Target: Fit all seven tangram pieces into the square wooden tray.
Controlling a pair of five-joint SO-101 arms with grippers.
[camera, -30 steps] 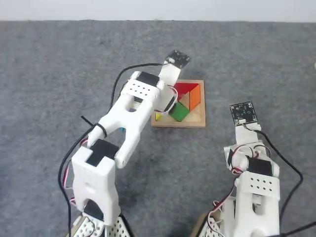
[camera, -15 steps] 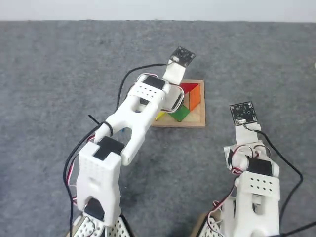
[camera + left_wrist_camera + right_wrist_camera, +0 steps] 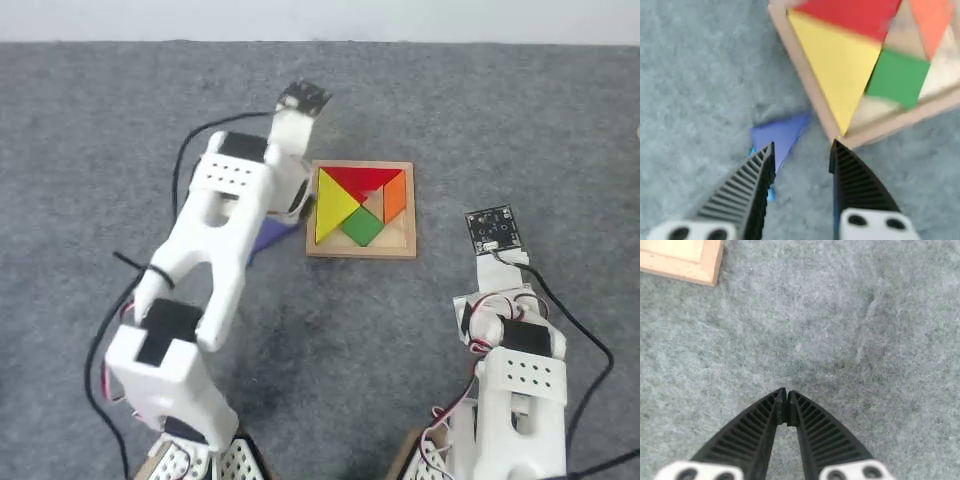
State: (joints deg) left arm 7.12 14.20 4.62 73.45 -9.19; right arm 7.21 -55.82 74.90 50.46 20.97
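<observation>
High view: seated in square wooden tray: red triangle, yellow triangle, green square, orange piece. Outside at its 8 o'clock, on grey felt surface: blue triangular wooden piece.
Left wrist view: left pincer parted, empty, over blue triangular wooden piece.
Right wrist view: right pincer closed, empty.
Judged roughly half done.

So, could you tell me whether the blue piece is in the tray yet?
Out: the blue piece lies on the carpet just outside the tray corner.

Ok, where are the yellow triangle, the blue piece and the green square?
yellow triangle (image 3: pixel 333 203), high view, its middle.
blue piece (image 3: pixel 779 136), left wrist view, its flat top.
green square (image 3: pixel 363 227), high view, its middle.
</observation>
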